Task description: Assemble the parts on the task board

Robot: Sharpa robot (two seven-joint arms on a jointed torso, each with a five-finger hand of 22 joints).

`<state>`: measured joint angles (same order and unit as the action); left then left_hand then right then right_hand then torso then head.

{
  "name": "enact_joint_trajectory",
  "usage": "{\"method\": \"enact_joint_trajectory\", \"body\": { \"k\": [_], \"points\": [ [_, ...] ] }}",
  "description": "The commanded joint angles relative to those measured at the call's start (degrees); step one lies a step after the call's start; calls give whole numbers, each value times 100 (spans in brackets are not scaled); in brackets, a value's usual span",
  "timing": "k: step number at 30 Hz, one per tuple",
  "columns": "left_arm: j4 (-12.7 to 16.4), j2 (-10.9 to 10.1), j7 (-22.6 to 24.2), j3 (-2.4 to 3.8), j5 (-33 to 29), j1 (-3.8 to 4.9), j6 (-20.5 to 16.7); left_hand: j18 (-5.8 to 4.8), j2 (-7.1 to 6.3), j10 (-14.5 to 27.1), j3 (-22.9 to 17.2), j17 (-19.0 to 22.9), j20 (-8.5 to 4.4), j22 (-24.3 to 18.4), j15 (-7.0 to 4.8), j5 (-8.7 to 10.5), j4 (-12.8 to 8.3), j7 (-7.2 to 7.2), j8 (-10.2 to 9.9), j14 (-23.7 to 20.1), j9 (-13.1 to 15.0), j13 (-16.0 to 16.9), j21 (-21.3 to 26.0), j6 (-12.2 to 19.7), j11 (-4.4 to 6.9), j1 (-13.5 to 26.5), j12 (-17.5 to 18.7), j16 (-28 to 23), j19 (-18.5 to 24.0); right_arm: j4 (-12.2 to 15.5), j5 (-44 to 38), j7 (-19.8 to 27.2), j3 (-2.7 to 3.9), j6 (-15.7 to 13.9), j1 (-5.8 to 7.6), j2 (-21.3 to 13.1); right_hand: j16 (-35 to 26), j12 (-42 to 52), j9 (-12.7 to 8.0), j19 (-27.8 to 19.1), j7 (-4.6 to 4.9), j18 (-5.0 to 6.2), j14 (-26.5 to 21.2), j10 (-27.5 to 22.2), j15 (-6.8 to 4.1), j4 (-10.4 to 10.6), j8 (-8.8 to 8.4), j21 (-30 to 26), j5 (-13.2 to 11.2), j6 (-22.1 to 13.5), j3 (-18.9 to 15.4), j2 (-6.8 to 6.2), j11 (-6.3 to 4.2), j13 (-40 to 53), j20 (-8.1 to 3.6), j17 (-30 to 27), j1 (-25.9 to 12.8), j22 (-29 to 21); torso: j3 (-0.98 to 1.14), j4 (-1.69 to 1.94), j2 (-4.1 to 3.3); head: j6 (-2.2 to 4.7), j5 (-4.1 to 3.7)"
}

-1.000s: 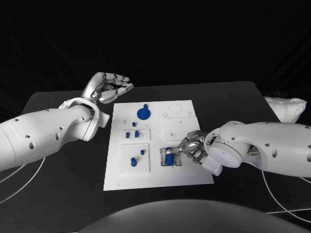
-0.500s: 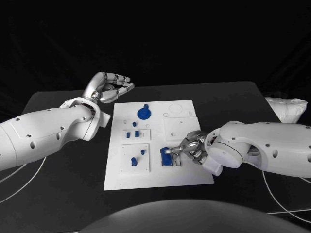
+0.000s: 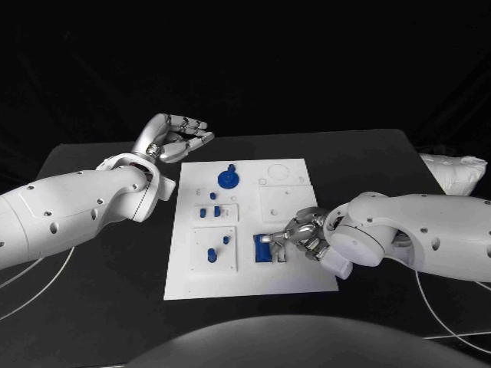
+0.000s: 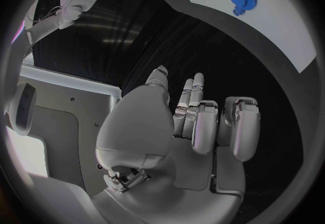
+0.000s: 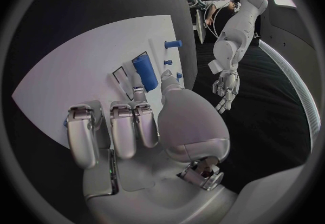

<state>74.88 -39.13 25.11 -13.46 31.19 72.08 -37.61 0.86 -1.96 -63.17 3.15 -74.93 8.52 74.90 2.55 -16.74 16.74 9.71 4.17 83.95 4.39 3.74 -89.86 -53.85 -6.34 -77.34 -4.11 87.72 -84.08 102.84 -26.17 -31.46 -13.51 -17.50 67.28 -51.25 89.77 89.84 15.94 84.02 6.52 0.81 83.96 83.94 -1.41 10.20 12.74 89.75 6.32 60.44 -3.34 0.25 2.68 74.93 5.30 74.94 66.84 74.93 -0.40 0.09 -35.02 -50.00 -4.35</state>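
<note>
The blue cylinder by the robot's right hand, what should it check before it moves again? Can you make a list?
1. Right hand has its fingers on the blue cylinder: ok, they meet it in both views.
2. Grip is firm: cannot tell, the contact is partly hidden.
3. Cylinder is over its slot on the task board: ok, it sits at the framed recess.
4. Cylinder is fully seated: cannot tell.
5. Left hand is out of the way: ok, raised beyond the board's far corner, holding nothing.
6. Blue gear and the small blue pegs are clear of the right hand: ok.
</note>
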Motion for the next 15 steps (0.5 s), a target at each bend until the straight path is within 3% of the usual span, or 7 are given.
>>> {"method": "enact_joint_trajectory", "body": {
  "k": [1,2,4,7,11,15],
  "points": [
    [9,9,22,5,-7,4,77,-86,64,-22,40,-937,29,1510,3,-20,-7,-12,38,365,8,7,-14,-18,0,-6,-5,-8,-592,70,-318,205,1,-131,-5,-39,23,16,330,598,-92,-81,604,606,-86,36,351,25,0,-48,-100,65,-85,1507,-101,1506,1,1507,5,-1,3,0,4],
    [7,8,21,5,-7,4,77,-86,64,-22,40,-937,29,1510,3,-20,-7,-12,38,365,8,7,-14,-18,0,-6,-5,-8,-592,94,-415,268,1,-182,-5,-62,23,16,479,598,-116,-81,604,606,-106,47,507,25,-21,-68,-131,81,-109,1507,-122,1506,17,1507,4,-1,5,0,3],
    [4,4,20,5,-7,4,75,-86,64,-22,40,-937,29,1510,3,-20,-7,-12,38,365,8,7,-14,-18,0,-6,-5,-8,-592,156,-599,434,2,-282,-1,-123,23,16,1002,598,-145,-81,604,606,-172,91,979,25,-74,-382,-257,114,-155,1507,-166,1506,87,1507,2,-3,4,0,8],
    [0,1,18,4,-7,3,78,-86,64,-22,40,-937,29,1510,3,-20,-7,-12,38,365,8,7,-14,-18,0,-6,-5,-8,-592,272,-753,825,3,-432,34,-245,23,16,1491,598,-155,-81,604,606,-168,142,1420,25,-143,-685,-350,190,-137,1507,-174,1506,167,1507,5,-8,-1,0,12],
    [-5,5,15,4,-7,3,85,-86,78,-26,46,-929,27,1510,0,-31,-6,-14,41,362,9,7,-14,-21,2,-27,-4,-11,-592,429,-834,1237,5,-644,150,-426,23,16,1797,598,-117,-81,604,606,-138,140,1671,25,-120,-998,-406,232,-115,1507,-169,1506,296,1507,3,-4,-3,0,-4],
    [-15,23,10,3,-7,3,94,-86,78,-26,46,-929,27,1510,0,-31,-6,-14,41,362,9,7,-14,-21,2,-27,-4,-11,-592,631,-1011,1324,5,-691,337,-725,23,16,1887,598,-98,-81,604,606,-126,142,1735,25,-4,-1133,-438,242,-100,1507,-158,1506,350,1507,-6,-2,-1,0,-49]
  ]
}}
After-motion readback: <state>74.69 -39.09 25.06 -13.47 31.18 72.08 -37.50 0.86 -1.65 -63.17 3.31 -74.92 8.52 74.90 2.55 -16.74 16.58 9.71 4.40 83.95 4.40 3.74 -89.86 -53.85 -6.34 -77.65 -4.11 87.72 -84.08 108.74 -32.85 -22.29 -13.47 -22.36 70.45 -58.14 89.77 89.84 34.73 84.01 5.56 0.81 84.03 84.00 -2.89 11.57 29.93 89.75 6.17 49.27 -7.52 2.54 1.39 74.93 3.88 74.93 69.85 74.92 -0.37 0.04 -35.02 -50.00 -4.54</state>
